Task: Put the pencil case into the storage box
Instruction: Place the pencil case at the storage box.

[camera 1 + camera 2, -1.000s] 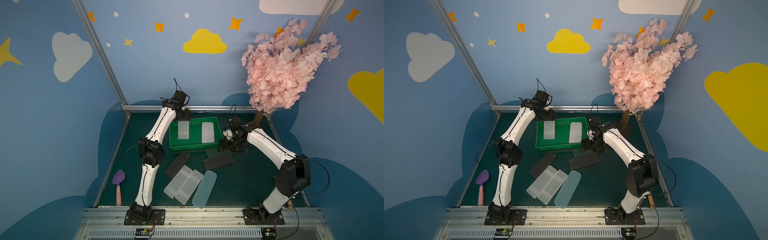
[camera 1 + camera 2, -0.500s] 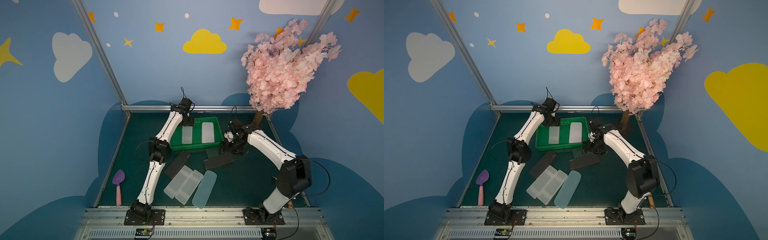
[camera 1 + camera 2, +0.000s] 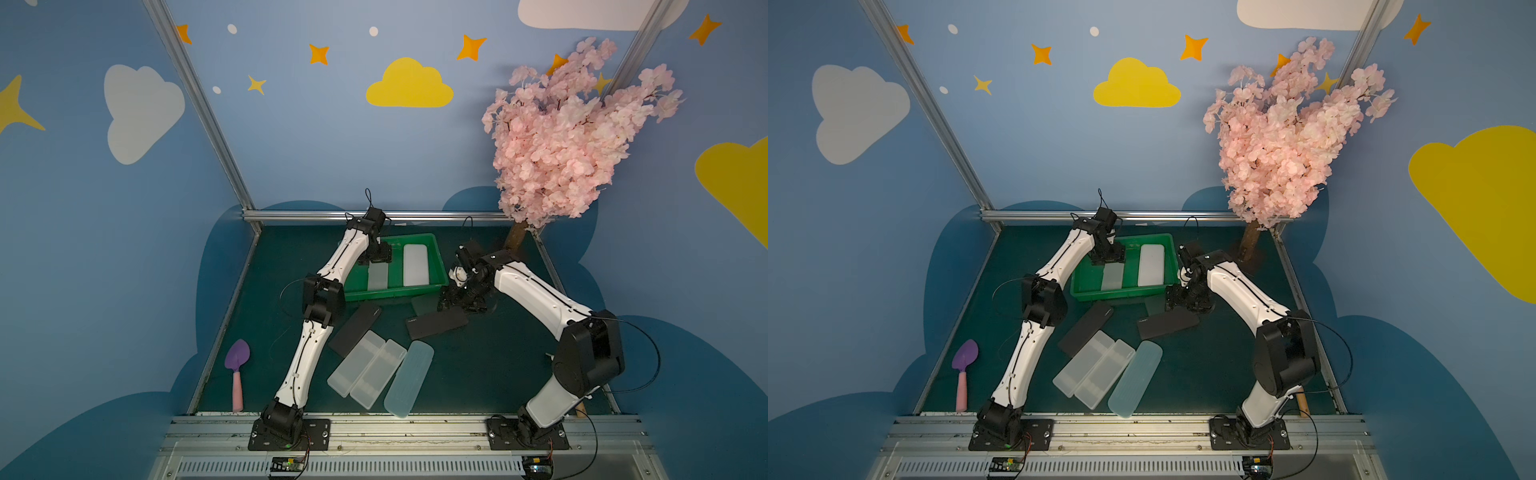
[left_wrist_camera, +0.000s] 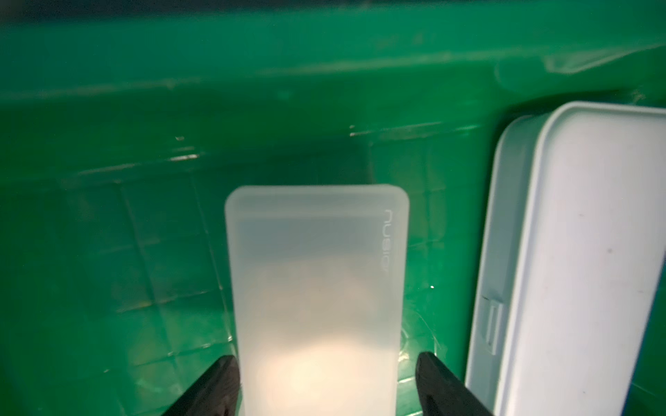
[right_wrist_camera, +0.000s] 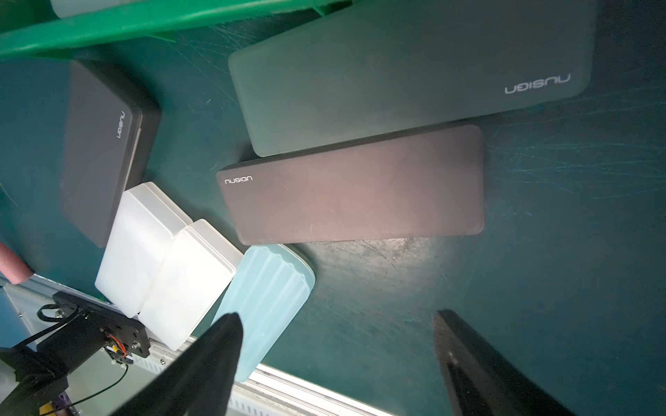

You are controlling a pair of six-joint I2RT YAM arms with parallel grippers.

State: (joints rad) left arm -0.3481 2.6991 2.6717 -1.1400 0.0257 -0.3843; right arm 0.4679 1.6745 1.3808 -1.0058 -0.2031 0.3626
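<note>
Left hand (image 4: 324,363) is down inside the bright green shallow plastic storage box (image 4: 288,108), straddling one end of a frosted translucent rectangular plastic pencil case (image 4: 317,281). Look at that: one black finger (image 4: 216,385) brushes the case's side while its partner stands clear with green showing between, so the grip is let go. The case lies flat on the box floor, just beside a white opaque plastic pencil case (image 4: 584,252) with a small clasp on its side. In both top views, two cases sit side by side in the storage box (image 3: 395,293).

Over to the right hand (image 5: 337,318), spread wide with nothing between its fingers, hovering above the dark green desk (image 5: 540,252) near a dark brown flat rectangular pencil case (image 5: 353,187). That looks like the next candidate. My read is a thin hard shell, light and stiff, matte but smooth, so it may slip if pinched at a corner. The best hold is across the short width near the middle, fingers on the two long edges. The catch is that a grey-green translucent pencil case (image 5: 407,79) touches one long edge, leaving little room for a finger there. A nudge apart may be needed first. It lies flat, so the fingertips must go right down to the desk
</note>
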